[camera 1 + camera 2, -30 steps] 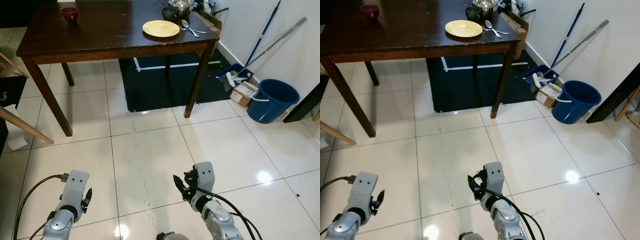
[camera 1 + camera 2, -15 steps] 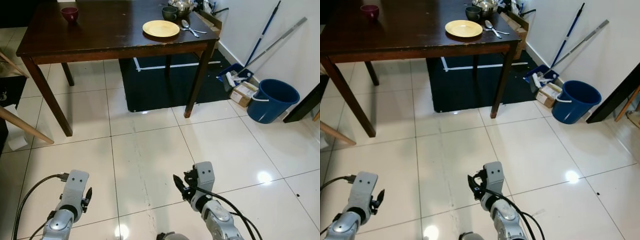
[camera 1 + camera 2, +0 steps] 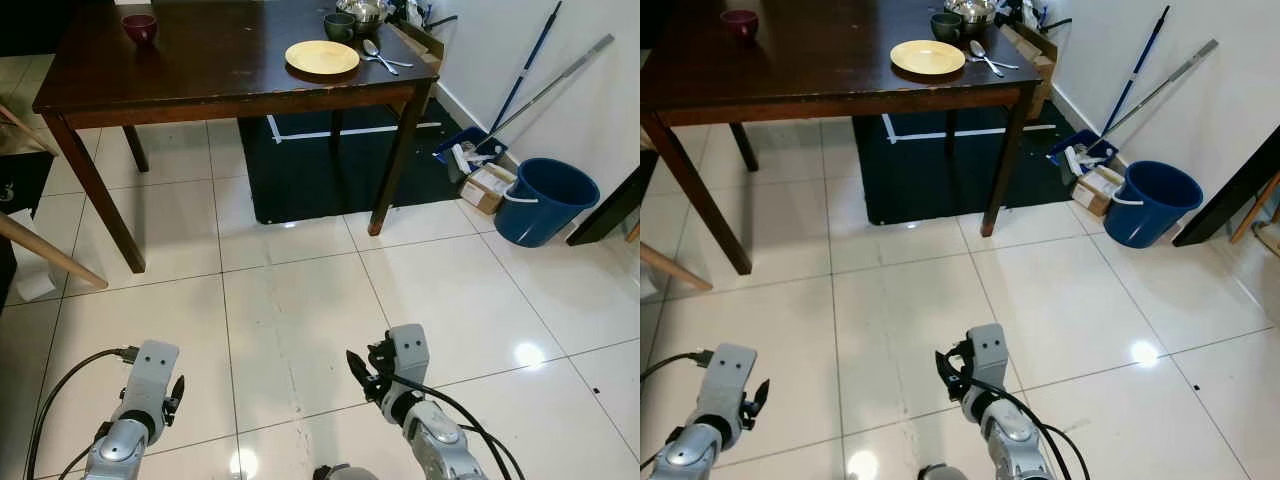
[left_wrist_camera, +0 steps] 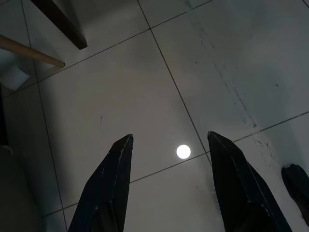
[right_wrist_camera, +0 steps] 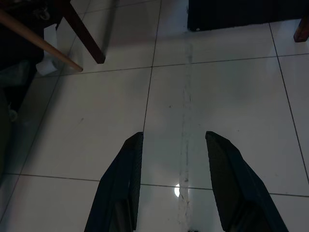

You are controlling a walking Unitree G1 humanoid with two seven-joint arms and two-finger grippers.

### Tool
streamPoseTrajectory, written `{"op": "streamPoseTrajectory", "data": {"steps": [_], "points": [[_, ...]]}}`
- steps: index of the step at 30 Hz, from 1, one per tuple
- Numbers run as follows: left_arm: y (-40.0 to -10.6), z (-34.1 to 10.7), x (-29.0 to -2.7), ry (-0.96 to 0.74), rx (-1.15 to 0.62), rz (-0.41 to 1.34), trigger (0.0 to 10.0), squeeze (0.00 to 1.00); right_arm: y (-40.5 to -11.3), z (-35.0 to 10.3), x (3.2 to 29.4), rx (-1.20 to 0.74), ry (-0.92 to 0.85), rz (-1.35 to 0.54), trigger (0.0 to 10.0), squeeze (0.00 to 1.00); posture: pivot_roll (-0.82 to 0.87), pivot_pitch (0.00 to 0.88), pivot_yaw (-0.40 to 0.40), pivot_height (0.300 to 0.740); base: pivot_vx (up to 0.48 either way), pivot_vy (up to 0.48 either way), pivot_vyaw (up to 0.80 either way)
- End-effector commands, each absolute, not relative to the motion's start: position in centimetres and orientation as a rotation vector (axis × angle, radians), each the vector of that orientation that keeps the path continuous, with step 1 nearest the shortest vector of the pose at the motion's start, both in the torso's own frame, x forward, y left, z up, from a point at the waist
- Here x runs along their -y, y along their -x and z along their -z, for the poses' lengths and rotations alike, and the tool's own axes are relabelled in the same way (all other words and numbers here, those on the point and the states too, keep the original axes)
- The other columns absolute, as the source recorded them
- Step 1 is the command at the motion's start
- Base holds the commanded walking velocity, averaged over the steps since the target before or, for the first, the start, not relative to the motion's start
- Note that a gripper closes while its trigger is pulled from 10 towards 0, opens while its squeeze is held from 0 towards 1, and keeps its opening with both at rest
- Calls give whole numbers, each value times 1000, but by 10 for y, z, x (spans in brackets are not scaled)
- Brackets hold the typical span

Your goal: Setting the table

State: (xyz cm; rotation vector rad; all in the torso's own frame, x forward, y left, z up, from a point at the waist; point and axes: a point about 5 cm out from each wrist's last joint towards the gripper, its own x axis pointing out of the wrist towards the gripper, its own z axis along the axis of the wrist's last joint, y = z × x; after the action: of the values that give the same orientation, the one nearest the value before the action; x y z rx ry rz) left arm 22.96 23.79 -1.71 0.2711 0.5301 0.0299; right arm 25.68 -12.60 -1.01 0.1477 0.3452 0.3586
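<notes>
We stood on the white tile floor (image 3: 300, 290), well back from the dark wooden table (image 3: 200, 60). On the table's far right part lay a yellow plate (image 3: 322, 57), with two spoons (image 3: 378, 55) just beside it, a dark cup (image 3: 339, 25) and a shiny metal bowl (image 3: 364, 12) behind. A small red bowl (image 3: 139, 26) sat at the far left corner. Our left gripper (image 4: 169, 145) and right gripper (image 5: 171, 140) hung well above the floor, fingers spread apart, holding nothing. A blue bucket (image 3: 545, 200) and a cardboard box (image 3: 487, 187) stood by the wall. We could read no writing.

Dark wooden table (image 3: 200, 60), yellow plate (image 3: 322, 57), spoons (image 3: 378, 55), maroon bowl (image 3: 139, 26)
</notes>
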Motion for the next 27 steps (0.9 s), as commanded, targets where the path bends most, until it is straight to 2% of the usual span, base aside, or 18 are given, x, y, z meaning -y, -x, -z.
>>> {"op": "streamPoseTrajectory", "data": {"steps": [1,20,23,26,27], "points": [[-224,22,-239,-271,-553,-33,10000,0,-253,14,129,-356,-147,-349,10000,0,-85,25,25,740,0,0,0],[-229,15,-240,-273,-506,-42,10000,0,-253,13,128,-350,-149,-350,10000,0,-88,34,25,740,0,0,0],[-231,13,-241,-285,-493,-56,10000,0,-256,7,126,-317,-144,-361,10000,0,-83,35,26,740,0,0,0],[-241,-9,-243,-322,-390,-68,10000,0,-271,-25,124,-156,-154,-369,10000,0,-81,39,29,740,0,0,0],[-241,-9,-243,-322,-390,-68,10000,0,-271,-25,124,-156,-154,-369,10000,0,-81,39,29,740,0,0,0]]}}
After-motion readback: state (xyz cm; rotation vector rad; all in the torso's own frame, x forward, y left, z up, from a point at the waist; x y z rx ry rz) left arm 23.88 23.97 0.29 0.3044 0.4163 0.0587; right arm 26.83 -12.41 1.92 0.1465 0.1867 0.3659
